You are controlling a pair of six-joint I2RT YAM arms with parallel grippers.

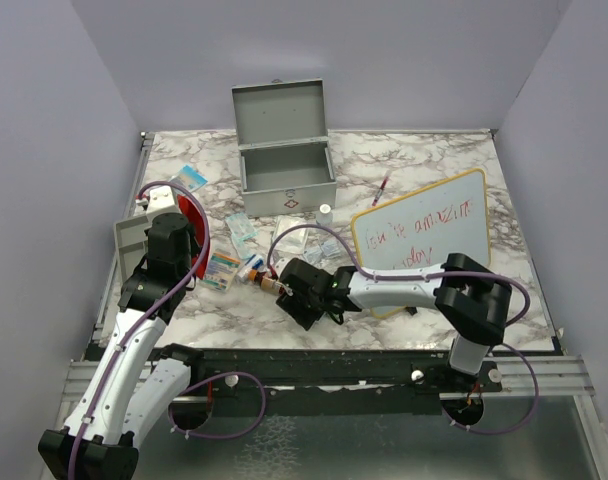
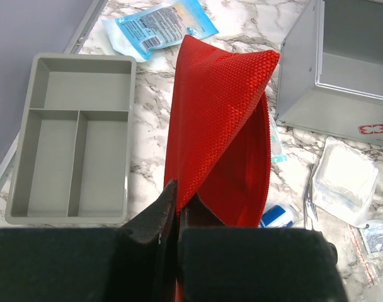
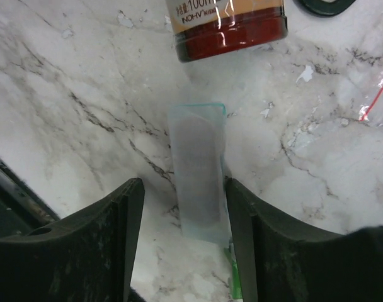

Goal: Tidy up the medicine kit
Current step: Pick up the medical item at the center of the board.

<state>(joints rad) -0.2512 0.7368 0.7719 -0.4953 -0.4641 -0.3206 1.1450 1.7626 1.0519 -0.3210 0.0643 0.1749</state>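
Note:
The medicine kit [image 1: 287, 182] stands open at the back of the table, lid up; its grey wall [image 2: 342, 69] shows in the left wrist view. My left gripper [image 2: 178, 202] is shut on the lower edge of a red woven pouch [image 2: 217, 119], held up left of the kit [image 1: 190, 222]. My right gripper [image 3: 185, 189] is open low over the marble near the front [image 1: 292, 292]. A pale translucent flat packet [image 3: 199, 170] lies between its jaws, close against the right finger and apart from the left one. A brown bottle [image 3: 232, 28] lies just beyond.
A shallow grey divided tray [image 2: 72, 138] sits at the left edge. A wood-framed whiteboard [image 1: 424, 232] lies on the right. Loose packets [image 1: 242, 230], a small coloured box [image 1: 224, 270], a blue-printed packet [image 2: 160, 22] and a gauze pack [image 2: 346, 179] are scattered in front of the kit.

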